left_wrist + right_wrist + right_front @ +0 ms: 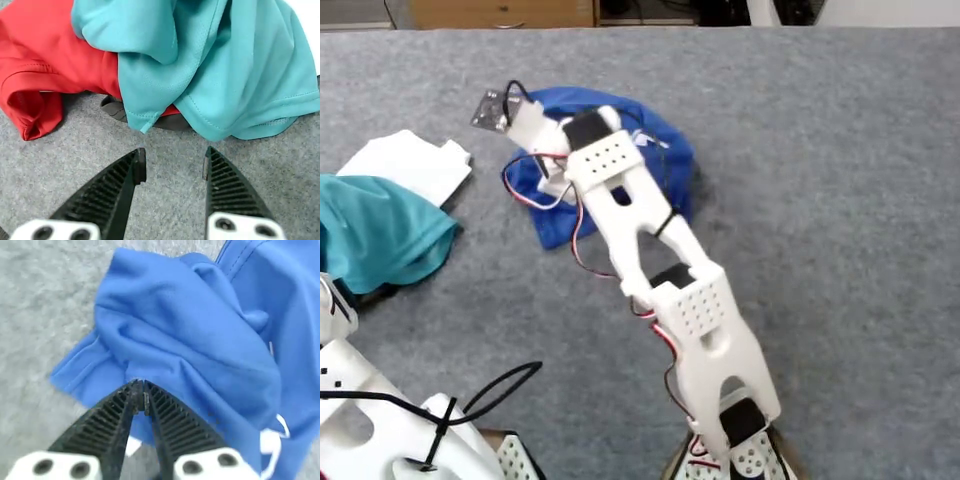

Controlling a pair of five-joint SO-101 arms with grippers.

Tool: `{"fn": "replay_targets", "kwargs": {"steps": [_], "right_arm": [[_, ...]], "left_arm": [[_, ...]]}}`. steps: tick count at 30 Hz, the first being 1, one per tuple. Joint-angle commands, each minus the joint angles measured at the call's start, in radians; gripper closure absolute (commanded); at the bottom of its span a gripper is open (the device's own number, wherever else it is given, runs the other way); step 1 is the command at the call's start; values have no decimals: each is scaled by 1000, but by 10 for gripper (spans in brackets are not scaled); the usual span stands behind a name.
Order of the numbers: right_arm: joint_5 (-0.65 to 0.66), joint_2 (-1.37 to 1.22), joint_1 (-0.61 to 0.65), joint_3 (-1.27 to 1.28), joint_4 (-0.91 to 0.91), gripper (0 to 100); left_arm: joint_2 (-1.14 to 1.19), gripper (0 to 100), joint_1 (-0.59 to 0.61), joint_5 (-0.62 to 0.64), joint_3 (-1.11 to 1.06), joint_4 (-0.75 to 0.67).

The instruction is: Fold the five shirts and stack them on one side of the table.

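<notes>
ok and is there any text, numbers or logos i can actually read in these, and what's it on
None can be read.
blue shirt: a white mark near its edge, partly folded under and cut off, not legible.
teal shirt: no print shows.
red shirt: no print shows.
white shirt: no print shows.

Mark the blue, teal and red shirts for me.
blue shirt (190, 330): right wrist view, on the raised fold mid-cloth.
teal shirt (235, 70): left wrist view, on the broad draped panel.
red shirt (40, 40): left wrist view, on its smooth main cloth.
</notes>
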State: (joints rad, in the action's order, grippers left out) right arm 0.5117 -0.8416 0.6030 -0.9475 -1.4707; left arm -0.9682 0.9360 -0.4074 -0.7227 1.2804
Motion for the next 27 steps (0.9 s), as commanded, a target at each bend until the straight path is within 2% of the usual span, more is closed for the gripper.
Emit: {"fn": "replay_targets", "kwargs": {"steps": [1, 4, 9, 14, 16, 25, 27], "right_arm": [[12, 15, -19, -194, -184, 997], [12, 12, -18, -286, -299, 997], [14, 5, -13, -269, -293, 982], [14, -53, 33, -254, -282, 769], [-2, -90, 45, -255, -273, 730], [-6, -266, 16, -257, -147, 748], [-5, -272, 7, -257, -141, 804]], "left_arm": [[-10, 802, 3, 6, 2, 2], [-10, 802, 3, 6, 3, 2], [-12, 802, 3, 6, 5, 2], [-12, 802, 9, 6, 0, 3], [-12, 802, 12, 6, 0, 3], [-12, 802, 14, 6, 0, 3], [-12, 802, 14, 6, 0, 3]]}}
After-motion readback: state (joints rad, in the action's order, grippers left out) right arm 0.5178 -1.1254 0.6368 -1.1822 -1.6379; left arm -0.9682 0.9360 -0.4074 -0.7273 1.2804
